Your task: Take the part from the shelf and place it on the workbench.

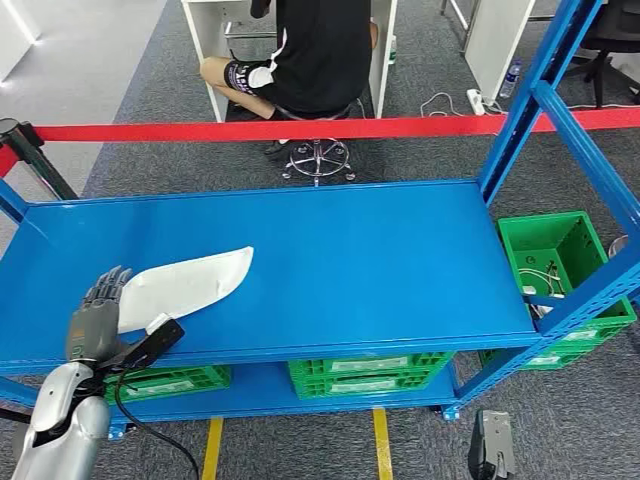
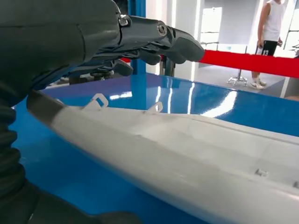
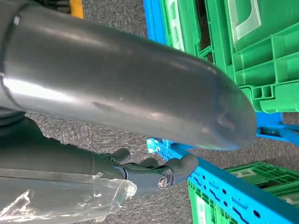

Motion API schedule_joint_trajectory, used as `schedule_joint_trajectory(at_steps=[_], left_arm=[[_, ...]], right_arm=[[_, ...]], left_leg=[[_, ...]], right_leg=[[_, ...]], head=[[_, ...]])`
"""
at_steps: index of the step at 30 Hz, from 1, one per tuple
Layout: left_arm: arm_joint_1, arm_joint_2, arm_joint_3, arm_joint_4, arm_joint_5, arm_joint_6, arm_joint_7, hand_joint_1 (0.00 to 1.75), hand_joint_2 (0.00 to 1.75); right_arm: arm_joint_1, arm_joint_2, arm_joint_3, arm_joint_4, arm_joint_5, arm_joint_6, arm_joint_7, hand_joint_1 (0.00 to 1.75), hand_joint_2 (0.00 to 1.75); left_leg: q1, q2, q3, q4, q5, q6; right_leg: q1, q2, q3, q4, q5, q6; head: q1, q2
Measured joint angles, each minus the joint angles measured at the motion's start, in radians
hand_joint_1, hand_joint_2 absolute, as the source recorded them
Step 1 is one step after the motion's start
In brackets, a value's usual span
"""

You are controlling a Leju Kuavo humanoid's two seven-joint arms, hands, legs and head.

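Observation:
A long white curved part (image 1: pixel 189 285) lies flat on the top deck of the blue shelf (image 1: pixel 362 260), toward its left front. My left hand (image 1: pixel 98 310) is at the part's left end. In the left wrist view its dark fingers (image 2: pixel 159 39) stretch out above the part (image 2: pixel 197 154) with a gap showing, and the thumb sits lower, on the part's other side. I see no closed hold on it. My right hand (image 3: pixel 148 175) hangs low beside the shelf frame, fingers apart and holding nothing.
Green crates stand on the lower deck (image 1: pixel 370 375), and another holding white pieces (image 1: pixel 562 260) sits at the right end. Blue uprights (image 1: pixel 528 100) rise at the right. Red barrier tape (image 1: pixel 302 130) runs behind the shelf, with a person seated on a stool (image 1: pixel 317 50) beyond.

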Motion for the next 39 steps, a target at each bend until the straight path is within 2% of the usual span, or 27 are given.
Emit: schedule_joint_trajectory(at_steps=[8,12,13,39], left_arm=[[-0.050,0.001,0.000,0.071,0.014,0.003,-0.004,0.03,1.75],[-0.060,0.001,0.000,0.092,0.017,0.002,-0.004,1.70,1.75],[-0.061,0.001,0.000,0.096,0.017,0.002,-0.005,1.75,1.75],[-0.070,0.001,-0.011,0.130,0.012,0.005,-0.021,1.75,1.75]], right_arm=[[-0.002,0.000,0.013,0.002,0.004,0.000,0.002,0.00,0.00],[-0.002,0.000,0.017,0.003,0.005,0.000,0.002,0.00,0.00],[-0.002,0.000,0.018,0.003,0.005,-0.001,0.002,0.00,0.00],[-0.004,0.000,0.051,0.003,-0.014,-0.004,0.005,0.00,0.00]], left_leg=[[0.000,0.000,0.000,0.000,0.000,0.000],[0.000,0.000,0.000,0.000,0.001,0.000],[0.000,0.000,0.000,0.000,0.001,0.000],[0.000,0.000,-0.003,0.000,0.002,0.001]], right_leg=[[0.000,0.000,0.000,0.000,0.000,0.000],[0.000,0.000,0.000,0.000,0.001,0.001],[0.000,0.000,0.000,0.000,0.001,0.001],[0.000,0.000,-0.003,0.000,0.002,0.001]], head=[[0.000,0.000],[0.000,0.000],[0.000,0.000],[0.000,0.000]])
